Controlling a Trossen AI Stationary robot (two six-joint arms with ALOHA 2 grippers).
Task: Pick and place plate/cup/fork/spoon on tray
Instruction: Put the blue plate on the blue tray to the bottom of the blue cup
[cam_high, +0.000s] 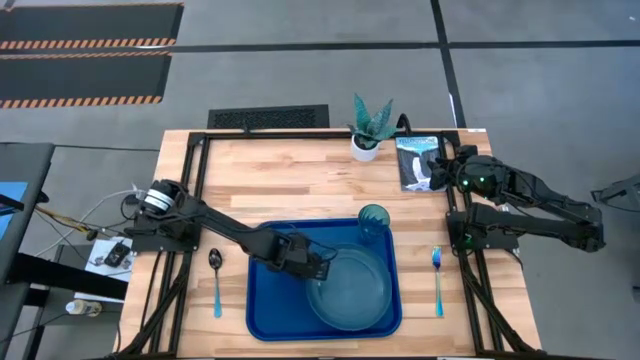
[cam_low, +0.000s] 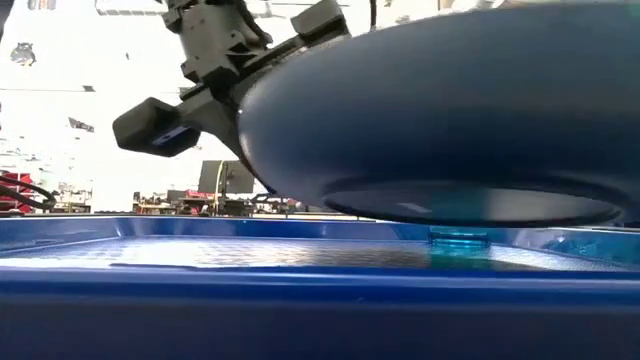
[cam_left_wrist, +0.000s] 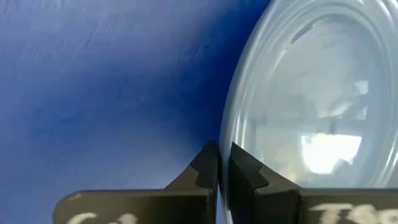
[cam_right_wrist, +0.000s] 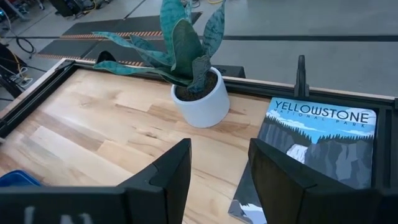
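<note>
The blue tray (cam_high: 270, 318) lies at the table's near middle. The teal-blue plate (cam_high: 350, 288) is over its right half, held by my left gripper (cam_high: 322, 266), which is shut on its rim. The plate fills the low view (cam_low: 450, 110), above the tray floor (cam_low: 300, 255). The cup (cam_high: 373, 222) stands in the tray's far right corner. The spoon (cam_high: 216, 280) lies on the table left of the tray, the fork (cam_high: 437, 278) right of it. My right gripper (cam_right_wrist: 219, 171) is open and empty at the far right, near the plant pot. My left gripper pinches the plate's rim (cam_left_wrist: 225, 155) at its left edge between its two fingers (cam_left_wrist: 205, 171), one on the rim's outer side and one on the inner. It comes from the table's left. In the low view the plate hangs clear above the tray floor, slightly tilted.
A white pot with a spiky green plant (cam_high: 370, 130) stands at the far edge. A Yellowstone book (cam_high: 418, 160) lies to its right, under my right arm. Bare wood lies between the tray and the far edge.
</note>
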